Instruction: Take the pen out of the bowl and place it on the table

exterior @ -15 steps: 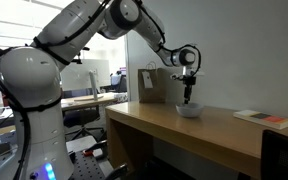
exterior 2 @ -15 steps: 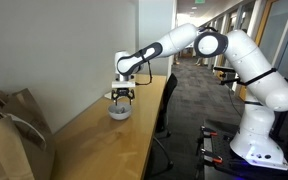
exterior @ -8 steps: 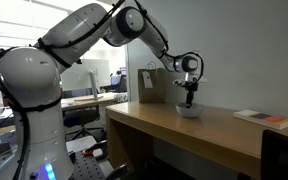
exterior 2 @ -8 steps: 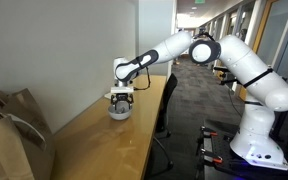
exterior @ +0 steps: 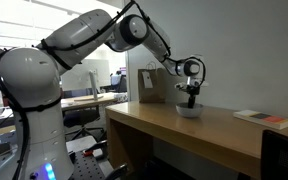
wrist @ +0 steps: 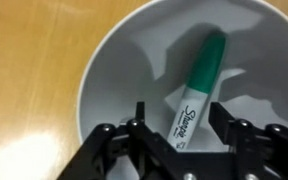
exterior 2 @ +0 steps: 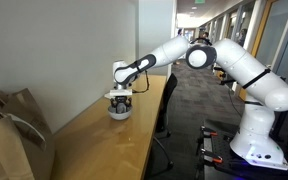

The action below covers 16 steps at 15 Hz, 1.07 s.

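The gripper (wrist: 181, 118) hangs low over the bowl (wrist: 109, 75), jaws spread wide and holding nothing. The pen (wrist: 201, 80) lies inside the bowl, its labelled end between the fingers (wrist: 139, 118) and its green cap slanting away beyond them. The table (wrist: 29, 60) lies beneath

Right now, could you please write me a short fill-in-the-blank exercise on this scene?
The pen lies inside the white ____. Its cap is ____. The gripper hovers over it with jaws ____. On the table also stands a brown paper ____.
Missing words: bowl, green, open, bag.
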Available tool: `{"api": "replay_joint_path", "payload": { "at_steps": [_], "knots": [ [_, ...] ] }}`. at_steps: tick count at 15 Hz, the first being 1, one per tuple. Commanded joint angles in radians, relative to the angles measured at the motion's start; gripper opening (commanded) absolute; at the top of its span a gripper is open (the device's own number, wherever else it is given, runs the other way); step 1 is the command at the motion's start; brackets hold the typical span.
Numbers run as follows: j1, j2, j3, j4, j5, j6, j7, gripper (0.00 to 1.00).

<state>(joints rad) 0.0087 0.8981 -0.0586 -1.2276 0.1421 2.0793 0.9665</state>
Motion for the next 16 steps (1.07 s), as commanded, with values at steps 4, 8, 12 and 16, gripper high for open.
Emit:
{"api": "replay_joint_path", "payload": {
  "at_steps": [4,8,12,16],
  "knots": [
    [0.017,0.002,-0.023,0.042,0.002,-0.039,-0.016,0.19],
    [0.02,-0.01,-0.024,0.04,0.0,-0.043,-0.017,0.02],
    [0.04,-0.06,-0.04,0.004,-0.024,-0.045,-0.01,0.0],
    [0.051,-0.117,-0.037,-0.026,-0.044,-0.069,-0.041,0.26]
  ]
}}
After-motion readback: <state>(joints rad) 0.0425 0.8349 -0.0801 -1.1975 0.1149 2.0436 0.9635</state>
